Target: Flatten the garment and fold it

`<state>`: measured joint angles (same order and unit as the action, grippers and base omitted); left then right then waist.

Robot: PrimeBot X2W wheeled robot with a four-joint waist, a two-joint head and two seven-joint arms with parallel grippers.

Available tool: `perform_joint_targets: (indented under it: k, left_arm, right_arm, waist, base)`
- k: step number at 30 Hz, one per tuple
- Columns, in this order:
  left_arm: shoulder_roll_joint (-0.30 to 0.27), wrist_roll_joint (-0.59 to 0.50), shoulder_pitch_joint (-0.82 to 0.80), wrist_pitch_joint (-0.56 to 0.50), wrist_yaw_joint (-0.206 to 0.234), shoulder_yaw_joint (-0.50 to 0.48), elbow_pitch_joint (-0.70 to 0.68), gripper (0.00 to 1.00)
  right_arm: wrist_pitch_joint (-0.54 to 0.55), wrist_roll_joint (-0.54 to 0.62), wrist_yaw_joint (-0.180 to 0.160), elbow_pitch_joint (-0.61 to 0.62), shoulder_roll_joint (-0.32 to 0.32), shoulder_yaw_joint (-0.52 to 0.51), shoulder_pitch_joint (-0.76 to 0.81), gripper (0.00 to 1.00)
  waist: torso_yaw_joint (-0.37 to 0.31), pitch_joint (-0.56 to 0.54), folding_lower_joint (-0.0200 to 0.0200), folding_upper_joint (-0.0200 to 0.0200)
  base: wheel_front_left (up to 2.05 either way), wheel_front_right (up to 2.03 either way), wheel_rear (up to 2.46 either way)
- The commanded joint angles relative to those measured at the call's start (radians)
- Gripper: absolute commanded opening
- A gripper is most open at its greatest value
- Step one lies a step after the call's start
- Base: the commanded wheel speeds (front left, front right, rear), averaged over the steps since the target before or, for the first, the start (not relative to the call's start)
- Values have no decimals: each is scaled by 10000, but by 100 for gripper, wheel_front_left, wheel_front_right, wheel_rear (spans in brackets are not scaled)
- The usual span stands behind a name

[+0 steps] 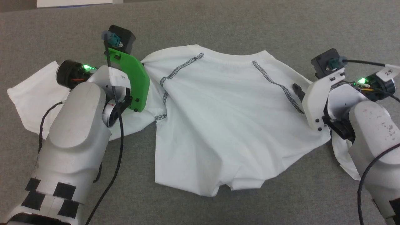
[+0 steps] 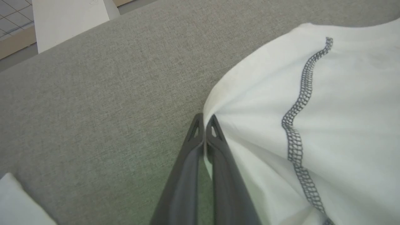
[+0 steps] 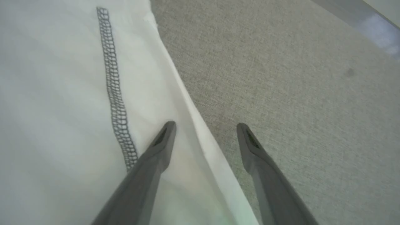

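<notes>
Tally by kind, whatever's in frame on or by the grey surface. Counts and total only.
T-shirt: 1
Pincers: 2 (left pincer shut on the shirt's edge, right pincer open)
White box: 1
Total: 4

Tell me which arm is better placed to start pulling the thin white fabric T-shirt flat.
Left. The left gripper is shut on an edge of the white T-shirt, cloth puckering at its tips; the right gripper hangs open astride the other edge.
</notes>
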<state>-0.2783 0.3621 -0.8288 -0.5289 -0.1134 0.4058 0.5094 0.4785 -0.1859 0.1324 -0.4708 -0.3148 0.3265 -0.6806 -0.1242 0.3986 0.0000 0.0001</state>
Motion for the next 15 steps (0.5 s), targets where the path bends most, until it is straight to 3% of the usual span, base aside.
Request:
perform_joint_targets:
  k: [1,3,4,6,7,10,15]
  left_arm:
    - [-14,106,-238,66,-10,10,0,0]
    - [-18,113,-306,99,-18,44,14,0]
    - [-19,122,-336,108,-22,61,22,0]
    - [-19,151,-382,111,-28,86,37,0]
    - [-25,170,-401,109,-32,98,45,0]
    - [-37,257,-429,142,-51,131,51,0]
    - [-235,505,-625,569,-119,200,-148,0]
  right_arm:
    - [289,-38,-17,-220,-47,128,-302,100]
    - [792,-205,-17,-548,-57,399,-564,100]
    - [1027,-338,-17,-684,-80,569,-694,93]
    - [1478,-647,-17,-912,-141,845,-893,23]
    - [1740,-820,-17,-993,-194,962,-982,0]
    - [2305,-1239,-17,-1001,-338,1201,-1144,0]
    - [2046,-1615,-17,-485,-752,1414,-1584,0]
  waist:
    - [186,230,0,-1]
    - [223,289,0,-1]
    - [239,317,0,-1]
    - [263,356,0,-1]
    - [270,369,0,-1]
    - [281,366,0,-1]
    - [221,319,0,-1]
  base:
    - [0,0,0]
    - [0,0,0]
    - [0,0,0]
    - [0,0,0]
    - [0,0,0]
    - [0,0,0]
    - [0,0,0]
